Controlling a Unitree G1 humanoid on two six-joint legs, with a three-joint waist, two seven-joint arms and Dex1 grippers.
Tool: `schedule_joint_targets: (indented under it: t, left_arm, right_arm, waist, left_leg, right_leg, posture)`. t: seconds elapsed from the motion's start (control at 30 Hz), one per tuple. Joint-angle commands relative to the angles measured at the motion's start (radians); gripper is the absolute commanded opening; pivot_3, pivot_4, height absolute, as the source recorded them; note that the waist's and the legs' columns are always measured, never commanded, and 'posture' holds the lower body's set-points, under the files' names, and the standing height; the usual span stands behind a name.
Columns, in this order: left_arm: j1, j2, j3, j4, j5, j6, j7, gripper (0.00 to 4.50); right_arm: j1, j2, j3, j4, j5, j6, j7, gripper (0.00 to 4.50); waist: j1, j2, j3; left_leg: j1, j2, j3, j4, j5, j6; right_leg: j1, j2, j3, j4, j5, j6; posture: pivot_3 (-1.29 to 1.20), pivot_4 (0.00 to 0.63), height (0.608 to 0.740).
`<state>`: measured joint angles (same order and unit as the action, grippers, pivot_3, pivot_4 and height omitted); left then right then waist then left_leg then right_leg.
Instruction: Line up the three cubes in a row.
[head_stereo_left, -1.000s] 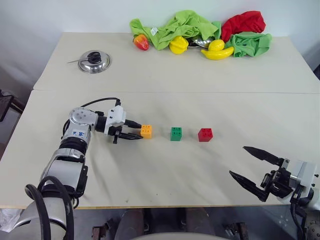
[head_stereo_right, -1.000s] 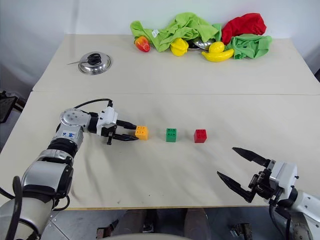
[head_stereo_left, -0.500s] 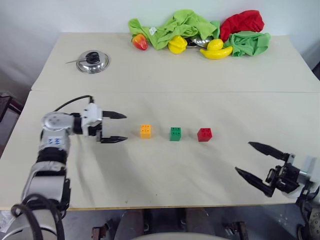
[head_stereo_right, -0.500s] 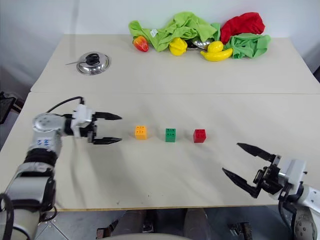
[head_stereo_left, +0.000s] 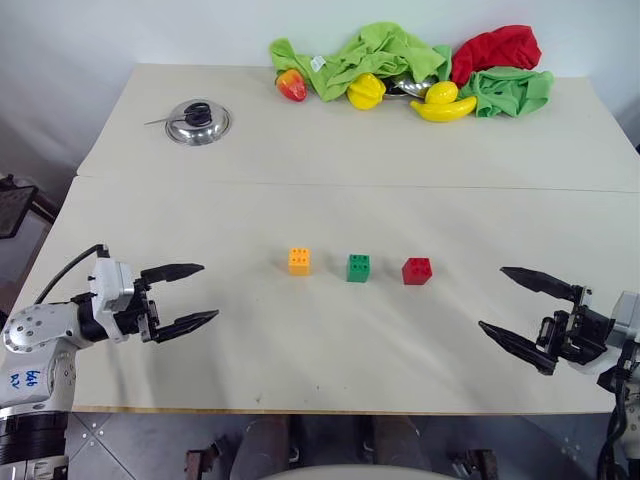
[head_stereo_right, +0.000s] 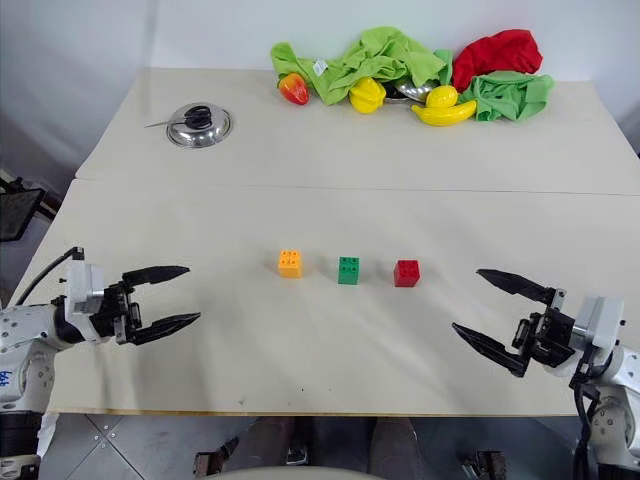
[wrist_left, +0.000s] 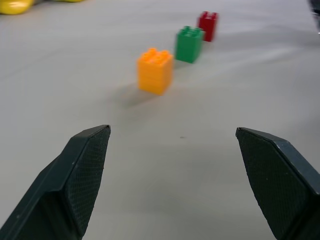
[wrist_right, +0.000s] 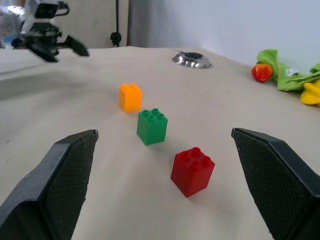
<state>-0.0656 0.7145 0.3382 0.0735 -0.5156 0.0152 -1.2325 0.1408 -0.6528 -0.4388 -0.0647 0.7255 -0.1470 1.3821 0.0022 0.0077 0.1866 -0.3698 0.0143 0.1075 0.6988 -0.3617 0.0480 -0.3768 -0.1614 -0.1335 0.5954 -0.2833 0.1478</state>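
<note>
Nearest, the left tool (head_stereo_left: 185, 297) now hangs over the front left of the bench (head_stereo_left: 320, 360), its fingers spread wide and holding nothing; a second ago it was close beside the orange cube (head_stereo_left: 299, 261), which it has since drawn well back from. The right tool (head_stereo_left: 522, 310) hovers wide open and empty at the front right, about where it was. Farther in, the orange cube, green cube (head_stereo_left: 358, 268) and red cube (head_stereo_left: 417, 271) stand in a row, evenly apart
</note>
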Motion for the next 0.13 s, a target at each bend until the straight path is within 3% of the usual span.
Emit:
schedule_joint_targets:
  t: [0.03,0.13]
  left_arm:
    - [-0.029,-0.024,0.028,-0.048,-0.047,0.004,0.047,4.28]
    - [-0.030,-0.025,0.018,-0.057,-0.044,-0.001,0.035,4.28]
  right_arm:
    - [-0.005,0.001,0.013,0.029,-0.006,-0.023,0.051,4.50]
    - [-0.022,0.006,0.014,0.054,-0.010,-0.034,0.057,4.50]
  waist:
    - [-0.001,0.000,0.000]
    - [-0.003,0.000,0.000]
  left_leg:
    - [0.000,0.000,0.000,0.000,0.000,0.000]
    - [0.000,0.000,0.001,0.000,0.000,0.000]
  right_leg:
    - [0.000,0.000,0.000,0.000,0.000,0.000]
    - [0.000,0.000,0.000,0.000,0.000,0.000]
  posture:
    - [0.00,0.150,0.740]
    - [0.00,0.150,0.740]
